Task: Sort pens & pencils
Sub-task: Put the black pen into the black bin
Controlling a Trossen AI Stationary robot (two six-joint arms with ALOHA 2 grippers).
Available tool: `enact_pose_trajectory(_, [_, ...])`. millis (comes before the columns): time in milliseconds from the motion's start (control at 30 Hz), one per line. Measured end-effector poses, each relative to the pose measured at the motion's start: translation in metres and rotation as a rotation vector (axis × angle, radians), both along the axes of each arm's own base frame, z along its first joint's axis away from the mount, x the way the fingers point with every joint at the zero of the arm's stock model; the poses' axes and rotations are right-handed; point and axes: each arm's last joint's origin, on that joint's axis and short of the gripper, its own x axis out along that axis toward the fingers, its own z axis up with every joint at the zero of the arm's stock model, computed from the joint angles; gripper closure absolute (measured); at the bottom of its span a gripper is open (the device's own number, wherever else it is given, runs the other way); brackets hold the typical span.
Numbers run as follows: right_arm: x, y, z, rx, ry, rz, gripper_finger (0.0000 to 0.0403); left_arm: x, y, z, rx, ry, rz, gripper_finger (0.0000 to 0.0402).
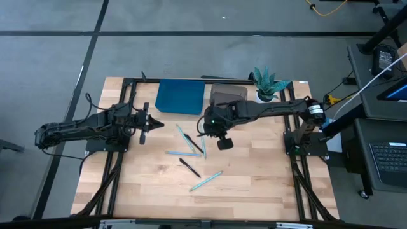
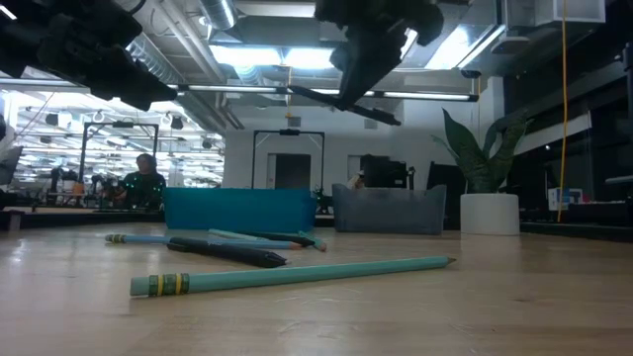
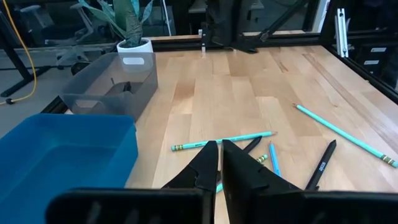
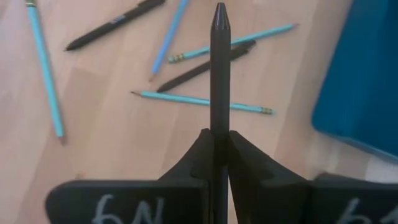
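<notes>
Black pen (image 4: 220, 68), gripped between the closed jaws of the right gripper (image 4: 220, 140), stands out forward past the fingertips; the gripper is raised above the table, over the scattered pile and near the grey bin (image 1: 227, 95). In the low view the same pen (image 2: 346, 103) hangs slantwise high over the wood.

On the table (image 1: 254, 184) lie the remaining items: two black pens, one beside the crossed pencils (image 1: 198, 145) and one nearer the front edge (image 1: 189, 168), and four light-blue pencils, three clustered near the middle (image 1: 184, 136) and one apart toward the front (image 1: 206, 180).

The blue bin (image 1: 180, 97) sits at the table's back, just beside the grey bin; a potted plant (image 1: 267, 84) stands beyond that. The grey bin appears to hold something dark, though what cannot be told.

The left gripper (image 3: 219, 163) hovers near the blue bin's corner, jaws nearly together with only a narrow slit between them, holding nothing.

Judged progress: early to middle. One pen is in transit; six sticks are yet to be sorted.
</notes>
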Motion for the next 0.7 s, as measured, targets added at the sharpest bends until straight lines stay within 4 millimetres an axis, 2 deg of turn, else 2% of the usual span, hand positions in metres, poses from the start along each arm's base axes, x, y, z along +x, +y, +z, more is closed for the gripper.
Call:
enact_pose_trajectory(233, [-0.007, -0.016, 0.011, 0.002, -0.021, -0.029, 0.0374, 0.0, 0.0, -0.001, -0.003, 0.011, 0.0, 0.0392])
enact_pose_trajectory(500, [-0.025, -0.019, 0.044, 0.005, -0.136, -0.047, 0.0374, 0.0, 0.0, -0.001, 0.019, 0.017, -0.007, 0.0394])
enact_pose_trajectory(600, [-0.031, -0.019, 0.047, 0.002, -0.196, -0.047, 0.0374, 0.0, 0.0, -0.002, 0.019, 0.017, -0.007, 0.0388])
enact_pose_trajectory(700, [-0.044, -0.022, 0.043, -0.001, -0.267, -0.059, 0.0374, 0.0, 0.0, -0.002, 0.019, 0.018, -0.008, 0.0385])
